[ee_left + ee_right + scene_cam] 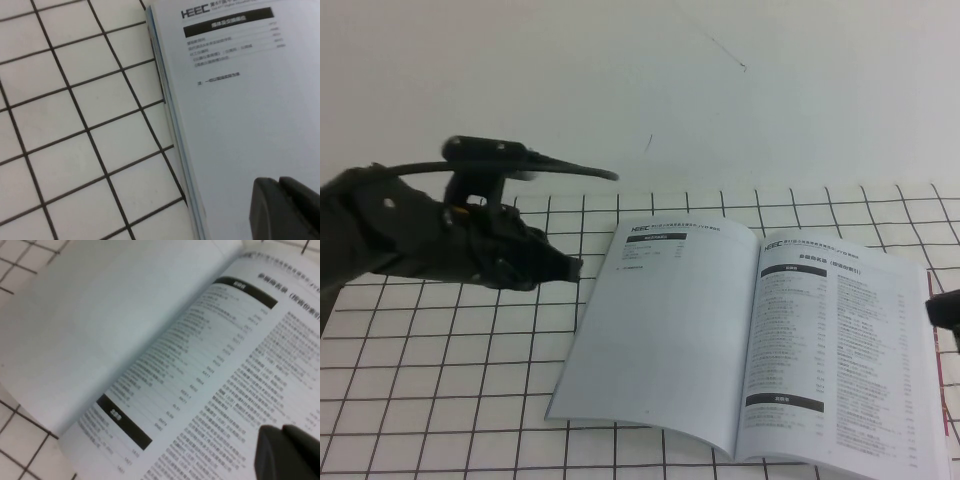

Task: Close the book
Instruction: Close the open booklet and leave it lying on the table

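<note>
Matte black left gripper point(574, 267) at left, black cable point(560, 165) arching above, black right gripper point(942, 310) at right edge

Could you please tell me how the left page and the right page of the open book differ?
The left page is mostly blank, with a few lines under one dark bar near its top; the right page is filled with dense text and has two dark bars. The left claw is near the left page's outer edge; the right claw shows at the right page's outer edge. Both pages carry a small logo at the top.
</note>
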Motion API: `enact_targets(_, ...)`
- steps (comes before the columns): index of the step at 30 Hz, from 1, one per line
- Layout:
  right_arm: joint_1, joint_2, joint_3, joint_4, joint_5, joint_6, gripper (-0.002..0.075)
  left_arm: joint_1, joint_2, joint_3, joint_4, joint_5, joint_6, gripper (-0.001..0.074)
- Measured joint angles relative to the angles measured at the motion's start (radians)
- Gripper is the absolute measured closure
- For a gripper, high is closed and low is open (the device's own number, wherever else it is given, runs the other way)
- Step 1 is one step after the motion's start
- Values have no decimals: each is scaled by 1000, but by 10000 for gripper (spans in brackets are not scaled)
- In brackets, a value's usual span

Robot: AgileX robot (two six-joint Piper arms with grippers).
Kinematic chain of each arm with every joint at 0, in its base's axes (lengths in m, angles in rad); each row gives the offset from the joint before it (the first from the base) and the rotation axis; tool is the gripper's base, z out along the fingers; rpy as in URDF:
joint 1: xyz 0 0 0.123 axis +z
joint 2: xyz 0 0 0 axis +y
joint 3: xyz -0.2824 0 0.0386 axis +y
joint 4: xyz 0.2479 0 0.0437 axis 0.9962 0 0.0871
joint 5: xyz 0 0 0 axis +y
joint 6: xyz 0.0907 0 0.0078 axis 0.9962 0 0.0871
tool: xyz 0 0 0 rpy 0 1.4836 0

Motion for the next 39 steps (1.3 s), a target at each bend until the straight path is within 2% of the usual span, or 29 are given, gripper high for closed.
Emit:
enact_targets(6, 101, 209, -7, 17, -156, -16, 729, -18, 224, -77, -25, -79, 4, 738)
enact_targets(11, 154, 378, -9, 28, -209, -22, 729, -18, 309, -110, -23, -129, 21, 738)
enact_targets(19, 155, 513, -28, 48, -233, -22, 729, -18, 318, -114, -23, -232, 39, 738)
enact_targets(29, 150, 547, -46, 71, -201, -22, 729, -18, 390, -114, -20, -239, 74, 738)
enact_targets(39, 149, 548, -47, 77, -192, -22, 729, -18, 419, -124, -168, -115, 123, 738)
